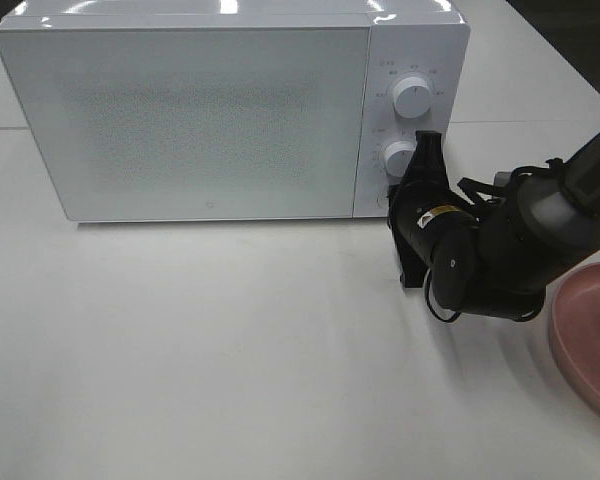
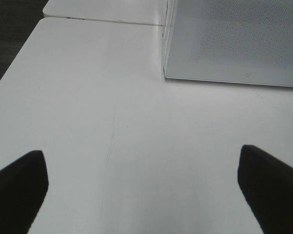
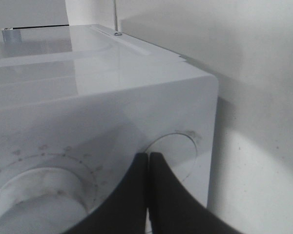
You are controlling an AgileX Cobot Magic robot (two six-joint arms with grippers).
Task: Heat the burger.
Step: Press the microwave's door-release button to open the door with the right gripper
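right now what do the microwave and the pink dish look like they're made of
Microwave: glossy white casing, plastic or painted metal by the look, its top mirroring the lights; the front shows a fine dotted screen, probably behind glass. Pink dish: smooth, soft-sheened pink with a rounded rim, plastic or glazed ceramic; cannot tell which.
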